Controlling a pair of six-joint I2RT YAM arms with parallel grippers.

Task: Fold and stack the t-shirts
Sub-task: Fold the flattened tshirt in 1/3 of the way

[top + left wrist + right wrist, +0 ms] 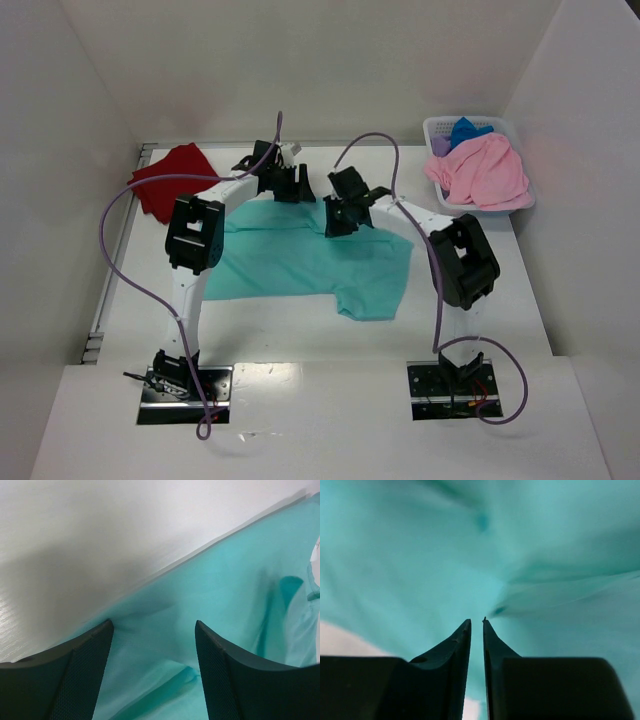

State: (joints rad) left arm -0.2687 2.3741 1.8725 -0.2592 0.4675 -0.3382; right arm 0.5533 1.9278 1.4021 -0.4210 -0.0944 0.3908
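Note:
A teal t-shirt [310, 260] lies spread and rumpled on the white table, under both grippers. My left gripper [290, 182] hovers over its far edge; in the left wrist view the gripper [154, 625] is wide open, with a fold of teal cloth [225, 580] below the fingers and nothing gripped. My right gripper [340, 215] hangs over the shirt's upper middle. Seen from the right wrist, that gripper [476, 621] shows only a thin slit between its fingers, and teal fabric [420, 555] fills the view beyond them. A dark red t-shirt [170, 180] lies crumpled at the far left.
A white basket [437, 124] stands at the back right, holding a pink shirt [480, 170], a blue one [468, 130] and a purple one [440, 145]. White walls enclose the table on three sides. Purple cables loop above both arms.

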